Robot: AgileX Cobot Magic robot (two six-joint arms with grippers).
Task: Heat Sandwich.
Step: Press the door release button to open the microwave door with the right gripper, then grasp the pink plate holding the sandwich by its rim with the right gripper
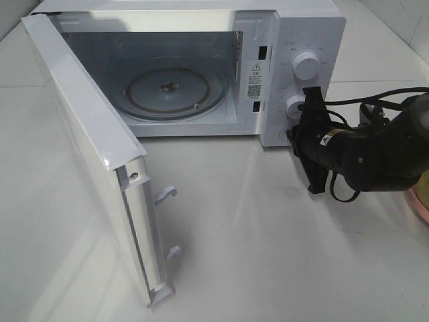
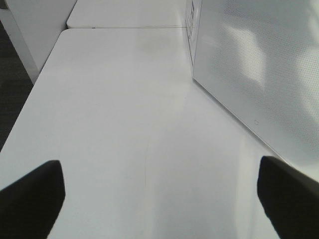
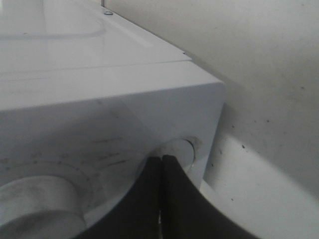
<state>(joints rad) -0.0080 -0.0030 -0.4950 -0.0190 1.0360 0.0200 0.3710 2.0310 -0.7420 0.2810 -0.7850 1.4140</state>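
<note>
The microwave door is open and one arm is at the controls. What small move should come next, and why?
Probably the right gripper, shut with its tips at the control panel, should back away. The door stands wide open and the glass turntable is bare, so the sandwich, not in view, has yet to go in.

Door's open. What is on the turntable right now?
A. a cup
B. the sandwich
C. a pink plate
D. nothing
D: with the door swung open, the microwave shows its glass turntable bare, apart from a small dark spot at its centre.
</note>
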